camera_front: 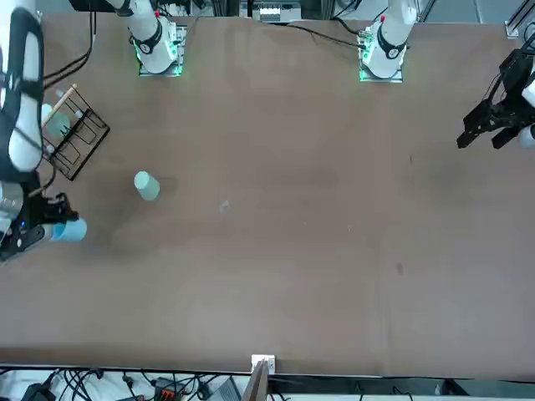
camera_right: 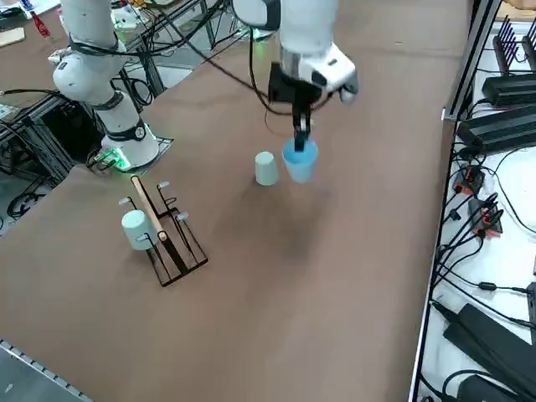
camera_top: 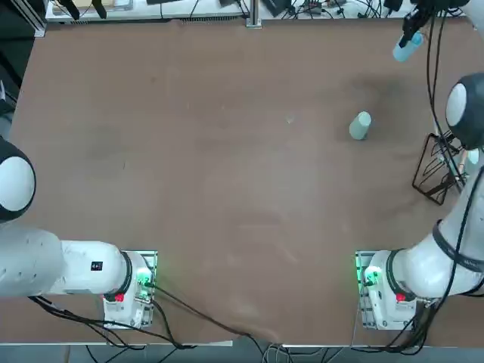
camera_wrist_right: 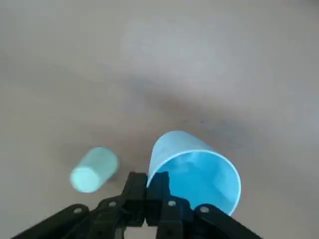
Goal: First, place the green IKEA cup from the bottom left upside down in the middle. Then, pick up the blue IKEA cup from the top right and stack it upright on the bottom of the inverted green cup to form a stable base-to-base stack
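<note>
The green cup (camera_top: 361, 125) stands upside down on the brown table, base up, right of the middle; it also shows in the front view (camera_front: 146, 185), the side view (camera_right: 266, 168) and the wrist view (camera_wrist_right: 94, 169). My right gripper (camera_right: 301, 142) is shut on the rim of the blue cup (camera_right: 300, 162), one finger inside the wall and one outside. The blue cup (camera_wrist_right: 195, 172) hangs upright, mouth up, off the table. In the top view the blue cup (camera_top: 407, 48) and gripper (camera_top: 413, 36) are beyond and to the right of the green cup.
A black wire rack (camera_right: 170, 239) with a wooden bar stands near the table's right edge, holding a pale green cup (camera_right: 135, 229) on a peg. Cables and power strips lie past the table's far edge (camera_right: 469, 126). The parked left arm (camera_top: 45, 261) stays at the near left.
</note>
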Available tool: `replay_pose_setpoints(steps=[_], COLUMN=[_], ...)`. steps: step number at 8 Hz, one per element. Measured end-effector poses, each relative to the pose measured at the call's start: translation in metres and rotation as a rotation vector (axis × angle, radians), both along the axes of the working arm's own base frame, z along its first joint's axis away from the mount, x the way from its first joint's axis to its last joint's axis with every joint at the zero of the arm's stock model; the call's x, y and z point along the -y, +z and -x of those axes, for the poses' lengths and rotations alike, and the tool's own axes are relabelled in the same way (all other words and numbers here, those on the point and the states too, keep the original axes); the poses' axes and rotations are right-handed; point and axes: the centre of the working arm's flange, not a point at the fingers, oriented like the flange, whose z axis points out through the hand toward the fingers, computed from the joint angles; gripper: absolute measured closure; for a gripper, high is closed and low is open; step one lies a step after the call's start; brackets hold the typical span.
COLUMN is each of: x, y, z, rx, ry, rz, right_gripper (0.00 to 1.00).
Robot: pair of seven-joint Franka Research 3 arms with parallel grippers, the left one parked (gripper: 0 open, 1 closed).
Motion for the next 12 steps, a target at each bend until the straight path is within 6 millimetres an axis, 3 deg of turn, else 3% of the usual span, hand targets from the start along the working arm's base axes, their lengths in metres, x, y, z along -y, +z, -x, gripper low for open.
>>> replay_pose_setpoints(steps=[3, 7, 11, 12], x=[-0.054, -0.079, -0.139, -0.146], y=[0.014, -0.019, -0.036, -0.043], z=[0.04, 0.083, 0.11, 0.116], rx=[0.016, 0.053, 0.036, 0.042], ry=[-0.106, -0.209, -0.263, -0.258], rz=[0.031, 0.039, 0.106, 0.116], right_gripper=[0.98, 0.98, 0.98, 0.98])
